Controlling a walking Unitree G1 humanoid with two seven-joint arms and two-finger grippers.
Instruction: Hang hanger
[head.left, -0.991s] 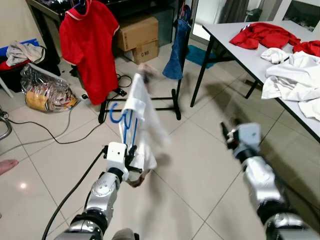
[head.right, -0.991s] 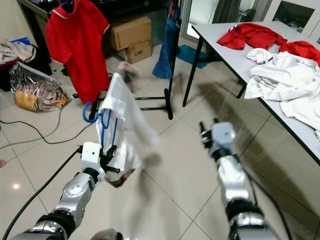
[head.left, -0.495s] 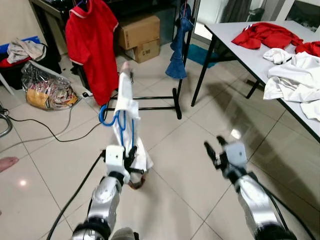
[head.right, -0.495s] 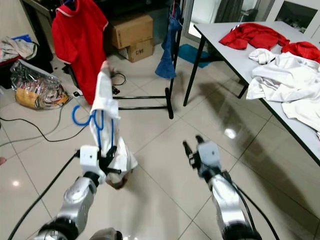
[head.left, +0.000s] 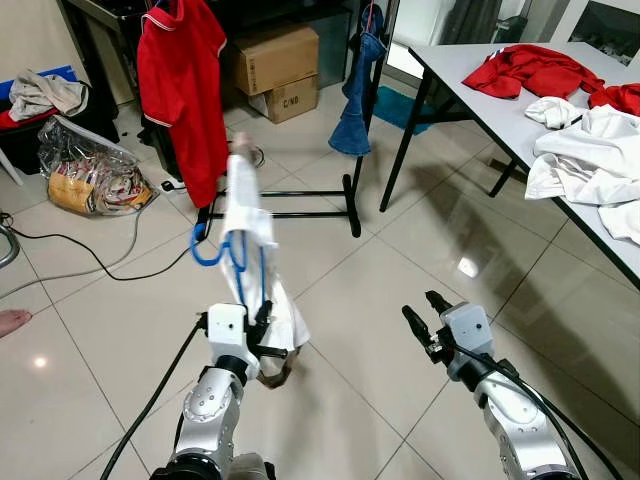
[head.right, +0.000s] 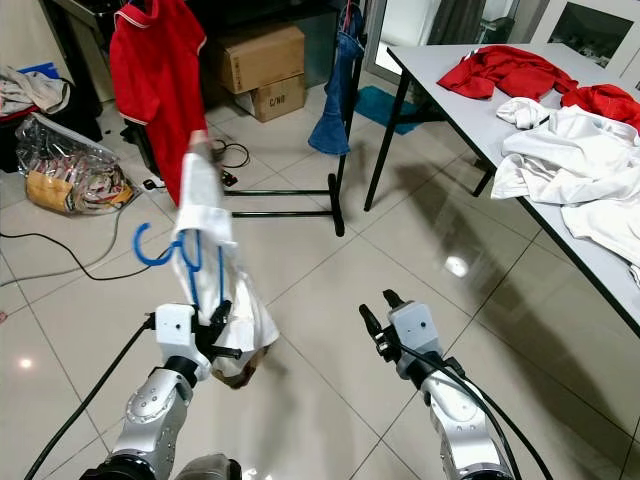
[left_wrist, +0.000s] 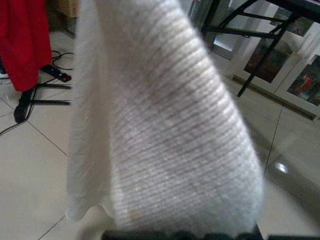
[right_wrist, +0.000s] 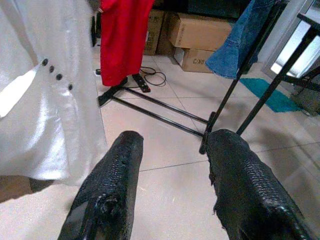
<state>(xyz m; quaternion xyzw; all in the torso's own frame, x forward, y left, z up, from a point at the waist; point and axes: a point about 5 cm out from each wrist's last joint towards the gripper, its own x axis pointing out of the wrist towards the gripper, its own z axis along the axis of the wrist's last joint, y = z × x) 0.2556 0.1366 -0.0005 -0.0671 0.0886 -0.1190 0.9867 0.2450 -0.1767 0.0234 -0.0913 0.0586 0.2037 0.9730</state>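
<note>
1. Blue hanger (head.left: 228, 250) w/ white shirt (head.left: 250, 235) draped on it is held up over the tiled floor (head.left: 370, 270), mid-room, in front of the robot; hook end points to robot's left.
2. Left gripper (head.left: 262, 322) sits at the bottom of the hanger, beside the shirt; fingers clamped on the hanger, shirt cloth bunched around them. In left wrist view the white ribbed cloth (left_wrist: 160, 115) hangs right in front of the lens.
3. Right gripper (head.left: 420, 312) is low, to the right of the shirt and apart from it; fingers (right_wrist: 112, 185) spread, nothing between them.
4. Clothes rack (head.left: 352, 150), black frame, stands beyond the shirt; red polo shirt (head.left: 185, 80) hangs at its left end, blue denim piece (head.left: 358, 90) at its right.
5. Cardboard boxes (head.left: 275, 65) behind the rack.
6. Black cable (head.left: 110, 260) runs across the floor on the left; clear plastic bag (head.left: 85, 180) of stuff near it.
7. Tabletop (head.left: 470, 80) at far right carries red garments (head.left: 530, 70) and white garments (head.left: 590, 150) in loose heaps.
</note>
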